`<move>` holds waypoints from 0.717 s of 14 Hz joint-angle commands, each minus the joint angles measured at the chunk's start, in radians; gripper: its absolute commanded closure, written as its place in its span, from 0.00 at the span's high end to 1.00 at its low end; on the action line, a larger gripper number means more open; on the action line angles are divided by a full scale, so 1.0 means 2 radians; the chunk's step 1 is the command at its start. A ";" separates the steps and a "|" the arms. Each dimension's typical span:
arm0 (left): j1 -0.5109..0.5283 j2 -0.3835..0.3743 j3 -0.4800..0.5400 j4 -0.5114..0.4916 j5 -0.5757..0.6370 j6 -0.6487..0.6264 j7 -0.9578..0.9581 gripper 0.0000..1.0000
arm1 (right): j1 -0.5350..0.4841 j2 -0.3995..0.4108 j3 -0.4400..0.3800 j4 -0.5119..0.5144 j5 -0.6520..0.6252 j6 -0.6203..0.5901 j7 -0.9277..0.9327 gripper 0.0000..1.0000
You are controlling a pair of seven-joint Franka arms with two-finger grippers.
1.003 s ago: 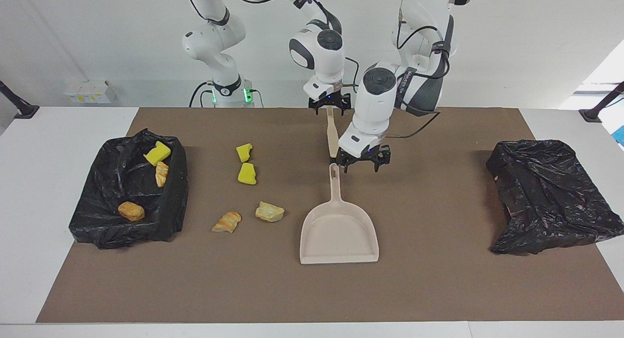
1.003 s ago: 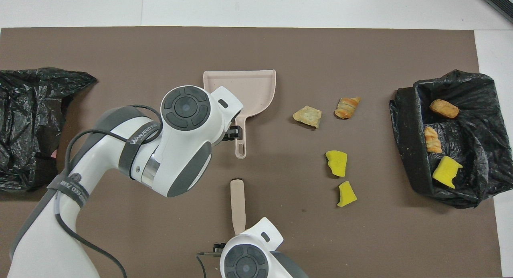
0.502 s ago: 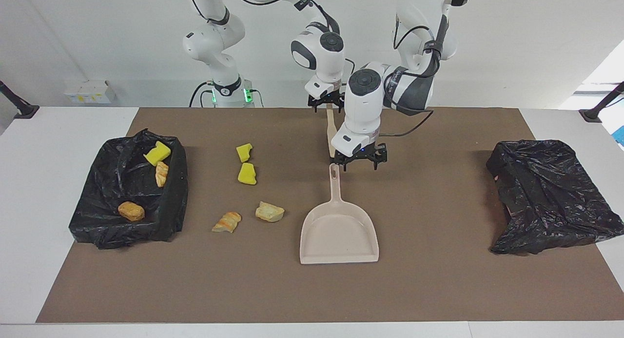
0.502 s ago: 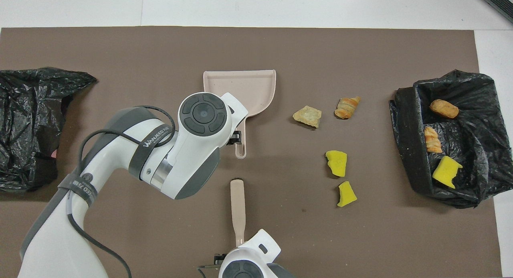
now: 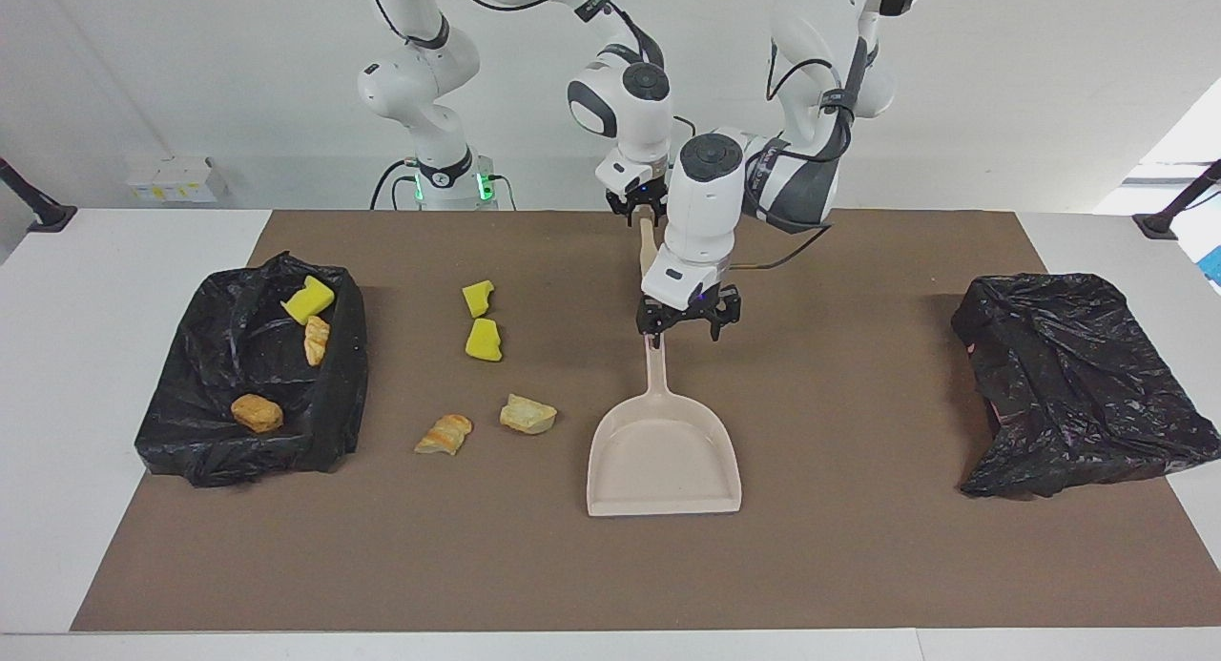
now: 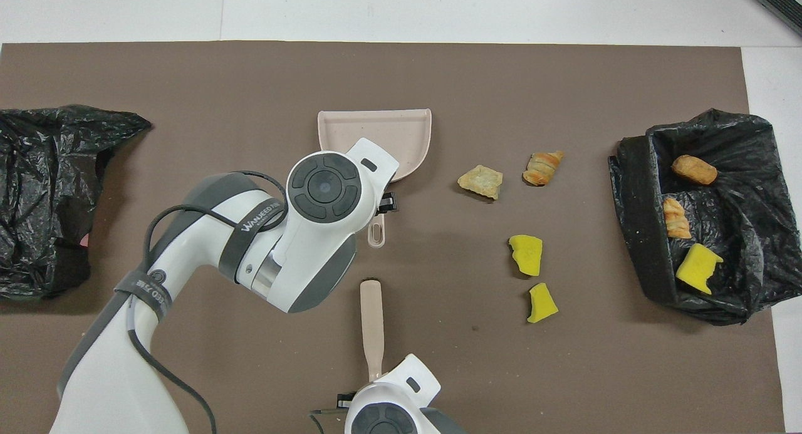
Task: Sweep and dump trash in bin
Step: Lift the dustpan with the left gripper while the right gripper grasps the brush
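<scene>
A white tabletop (image 5: 57, 375) carries a brown mat (image 5: 858, 375), with a pale wall at 12 o'clock in the facing view. On the mat lies a beige dustpan (image 5: 665, 456), its mouth pointing away from the robots and its handle toward them.

The left gripper (image 5: 689, 320) hangs over the handle's end – its fingers spread, one to each side of the handle; whether they touch it I cannot tell. The right gripper (image 5: 647, 203) is over the mat's edge next to the robots and is closing around the end of a beige stick (image 6: 371, 327), which slants down toward the dustpan handle without reaching it.

The trash is in two lots. Four scraps lie on the mat toward the right arm's end, at about 9 o'clock of the dustpan in the facing view: two yellow sponges (image 5: 478, 298) (image 5: 484, 340) nearer the robots, two bread lumps (image 5: 527, 414) (image 5: 444, 434) farther off. Three more sit in the open black-lined bin (image 5: 343, 375) at that end – a sponge (image 5: 307, 300) and two bread lumps (image 5: 316, 340) (image 5: 257, 412).

A second black bag (image 5: 1073, 394) lies at the left arm's end, well apart from the rest
</scene>
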 commanded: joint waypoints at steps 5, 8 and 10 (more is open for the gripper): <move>-0.029 0.049 0.008 0.009 -0.017 0.039 -0.027 1.00 | -0.048 -0.070 -0.001 -0.014 -0.019 -0.041 0.004 0.00; -0.028 0.048 0.008 0.009 -0.016 0.035 -0.025 0.78 | -0.088 -0.130 0.000 -0.047 -0.020 -0.063 0.005 0.00; -0.026 0.046 0.008 0.011 -0.014 0.031 -0.025 0.67 | -0.109 -0.169 0.000 -0.091 -0.020 -0.067 0.004 0.00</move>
